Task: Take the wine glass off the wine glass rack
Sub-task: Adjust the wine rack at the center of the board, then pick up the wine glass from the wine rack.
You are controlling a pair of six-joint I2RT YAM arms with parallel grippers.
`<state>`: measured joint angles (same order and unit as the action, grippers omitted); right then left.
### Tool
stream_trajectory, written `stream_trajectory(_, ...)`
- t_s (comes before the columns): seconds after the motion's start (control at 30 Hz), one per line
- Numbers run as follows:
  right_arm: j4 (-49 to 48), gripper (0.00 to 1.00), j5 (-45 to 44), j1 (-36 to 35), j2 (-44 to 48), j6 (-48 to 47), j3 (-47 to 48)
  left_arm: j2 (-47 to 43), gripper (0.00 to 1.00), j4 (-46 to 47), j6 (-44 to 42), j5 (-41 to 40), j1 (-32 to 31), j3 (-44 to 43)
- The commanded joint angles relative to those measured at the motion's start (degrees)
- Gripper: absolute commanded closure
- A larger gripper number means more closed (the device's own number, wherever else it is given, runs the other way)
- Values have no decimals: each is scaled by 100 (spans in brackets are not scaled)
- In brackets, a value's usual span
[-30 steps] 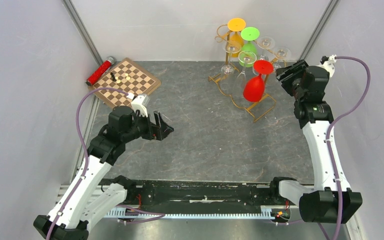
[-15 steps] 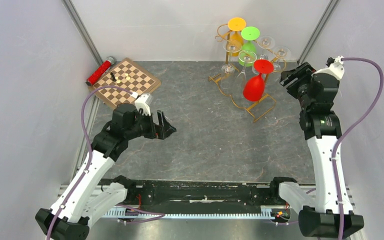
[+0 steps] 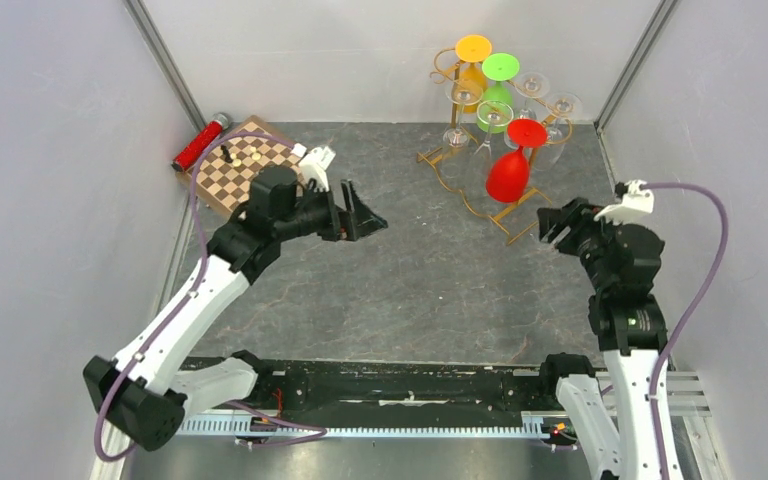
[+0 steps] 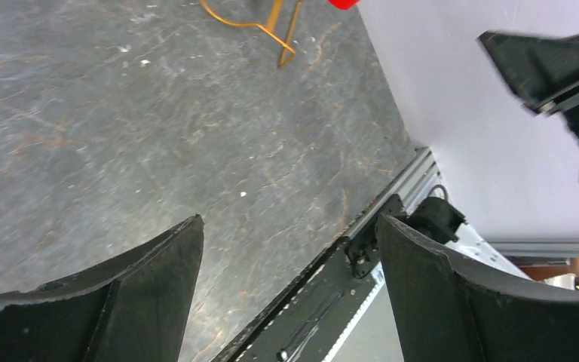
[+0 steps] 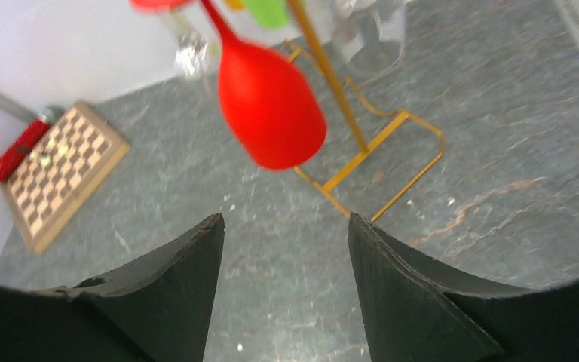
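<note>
The gold wire wine glass rack (image 3: 522, 214) stands at the back right of the table. Several wine glasses hang on it bowl-down: a red one (image 3: 508, 176) at the front, a green one (image 3: 500, 70), an orange one (image 3: 473, 50) and clear ones (image 3: 563, 104). My right gripper (image 3: 556, 222) is open and empty, just right of the rack's base. In the right wrist view the red glass (image 5: 271, 105) hangs ahead of and above the open right gripper (image 5: 286, 217), beside the rack's post (image 5: 347, 113). My left gripper (image 3: 367, 216) is open and empty over mid-table; in the left wrist view it (image 4: 288, 220) frames bare table.
A chessboard (image 3: 250, 165) with a few pieces lies at the back left, with a red tube (image 3: 200, 142) beside it by the wall. Grey walls close in both sides. The black rail (image 3: 390, 385) with the arm bases runs along the near edge.
My left arm has swung up and to the right, toward mid-table. My right arm has pulled back from beside the rack's top toward the near side, its jaws a little wider.
</note>
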<state>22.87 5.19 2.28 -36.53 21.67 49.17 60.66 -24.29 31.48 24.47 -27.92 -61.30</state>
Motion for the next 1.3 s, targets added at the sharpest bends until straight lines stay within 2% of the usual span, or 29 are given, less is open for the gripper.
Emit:
stream_trajectory(0.0, -405, 36, 923, -168, 558, -283, -672, 531, 11, 732, 716, -75, -369, -520)
stream_trajectory(0.17, -489, 38, 1330, -442, 1235, -407, -1446, 1142, 13, 1551, 1520, -68, -511, -836)
stream_trajectory(0.43, -684, 40, 1797, -732, 1708, -788, -2110, 2284, 17, 1968, 2315, -311, -664, -1976)
stream_trajectory(0.7, -978, 42, 1865, -843, 1520, -827, -2203, 3518, 20, 2150, 2977, -366, -653, -3418)
stream_trajectory(1.0, -2043, 44, 1527, -1235, 1062, -1245, -2361, 4346, 23, 2326, 3548, -505, -551, -4130)
stream_trajectory(1.27, -2242, 44, 1029, -2399, 784, -2272, -2236, 4795, 25, 2636, 3970, -380, -266, -4355)
